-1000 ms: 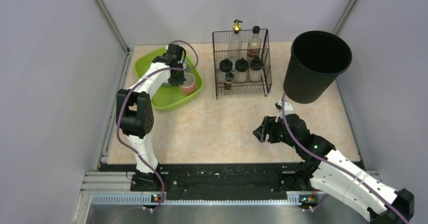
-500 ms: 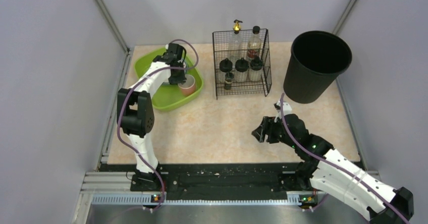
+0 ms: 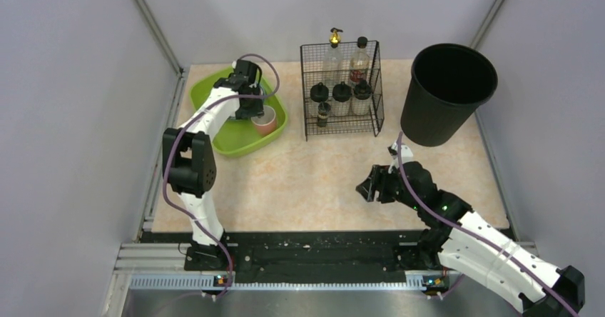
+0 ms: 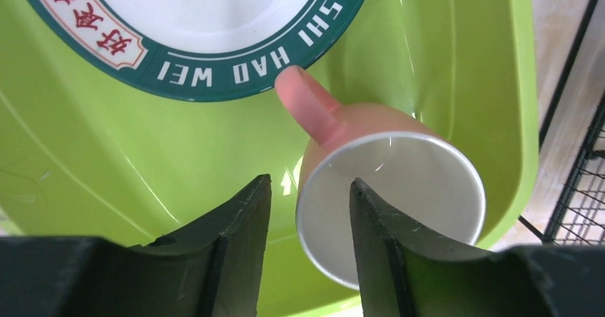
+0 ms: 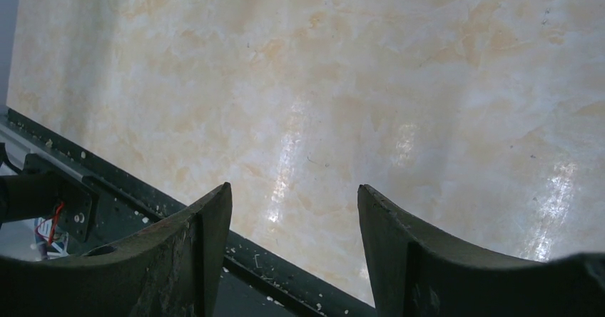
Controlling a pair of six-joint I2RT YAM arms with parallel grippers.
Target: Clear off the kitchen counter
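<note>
Elbow [image 3: 190, 161] bent, left arm [image 3: 214, 113] is reaching over the tub [image 4: 107, 153], left gripper [image 4: 309, 183] spreading apart off the cup [image 4: 399, 188] (tight before); right gripper [image 5: 294, 188] is hanging apart too, over the counter [image 5: 357, 81].

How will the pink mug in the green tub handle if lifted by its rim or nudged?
The mug looks rigid with a thin, glossy rim, so a pinch may slip on it. Its handle sticks out one side, so a rim grip would probably hang lopsided. Nudged on the shiny tub floor, it likely slides, and could knock the plate beside it.
</note>
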